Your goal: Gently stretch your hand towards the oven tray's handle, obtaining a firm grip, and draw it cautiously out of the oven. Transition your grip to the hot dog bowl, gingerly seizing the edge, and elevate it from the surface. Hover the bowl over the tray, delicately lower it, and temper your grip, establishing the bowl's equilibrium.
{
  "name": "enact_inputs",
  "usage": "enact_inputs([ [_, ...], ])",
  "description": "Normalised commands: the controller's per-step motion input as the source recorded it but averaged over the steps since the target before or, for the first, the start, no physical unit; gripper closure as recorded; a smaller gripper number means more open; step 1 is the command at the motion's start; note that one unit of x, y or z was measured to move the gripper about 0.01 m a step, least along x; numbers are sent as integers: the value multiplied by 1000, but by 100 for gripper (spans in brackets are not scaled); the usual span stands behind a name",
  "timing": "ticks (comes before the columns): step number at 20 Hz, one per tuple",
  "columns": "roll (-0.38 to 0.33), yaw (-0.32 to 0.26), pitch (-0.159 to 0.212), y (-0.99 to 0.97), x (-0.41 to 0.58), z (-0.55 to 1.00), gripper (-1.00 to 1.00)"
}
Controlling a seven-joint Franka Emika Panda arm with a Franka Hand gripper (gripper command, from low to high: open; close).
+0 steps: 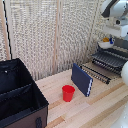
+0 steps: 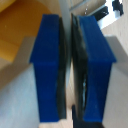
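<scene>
Exterior view: elevated, wide, over wooden table (image 1: pixel 95 107). Wrist view: very close, blurred, between blue jaws.

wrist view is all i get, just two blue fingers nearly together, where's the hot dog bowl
observer: the hot dog bowl is at the exterior view's right, just above the oven tray.
operator: is the tray pulled out
observer: its bars lie in plain sight, reaching toward an upright blue book.
operator: anything else close by
observer: a red cup stands on the table, on the book's far side from the tray.
</scene>
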Motion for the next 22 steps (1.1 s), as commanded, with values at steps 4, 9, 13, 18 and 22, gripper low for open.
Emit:
enact_inputs([
  [4, 0, -3, -12, -117, -24, -369, 100],
  [9, 2, -9, -33, -394, -6, -177, 100],
  [13, 1, -2, 0, -358, -1, -53, 100],
  [18, 0, 0, 12, -29, 29, 78, -100],
  [22, -1, 0, 80, 21, 176, 392, -100],
])
